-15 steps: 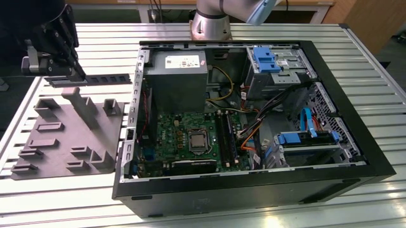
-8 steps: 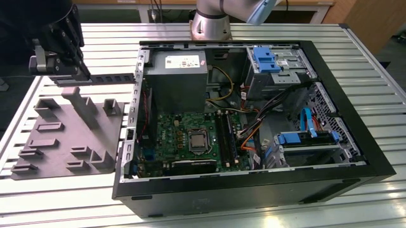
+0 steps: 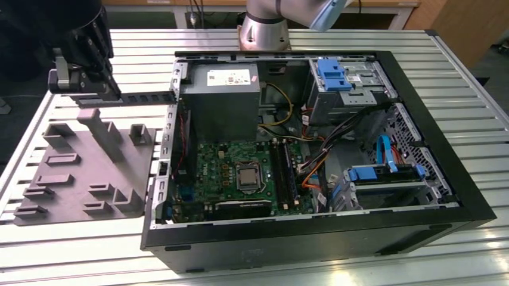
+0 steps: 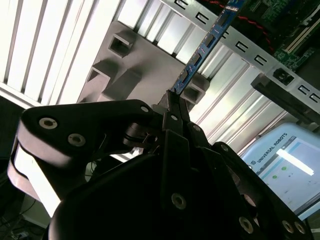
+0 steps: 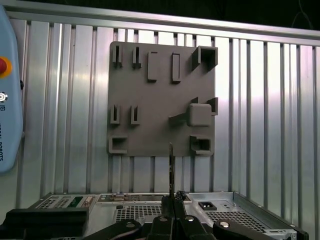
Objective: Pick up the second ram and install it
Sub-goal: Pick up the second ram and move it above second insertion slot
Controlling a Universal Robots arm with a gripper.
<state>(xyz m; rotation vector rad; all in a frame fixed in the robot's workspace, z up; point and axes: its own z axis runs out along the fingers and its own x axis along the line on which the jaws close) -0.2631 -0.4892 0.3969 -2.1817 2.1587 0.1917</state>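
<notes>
Upper left of the exterior view, the second ram juts sideways above the grey holder tray, one end clenched in the gripper. Further right stand the case wall and the motherboard's memory sockets. I judge that, gripped only at one end, the stick could tilt, clip that wall, or seat crooked.

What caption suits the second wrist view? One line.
Hand clamps the second ram over the grey holder tray.
</notes>
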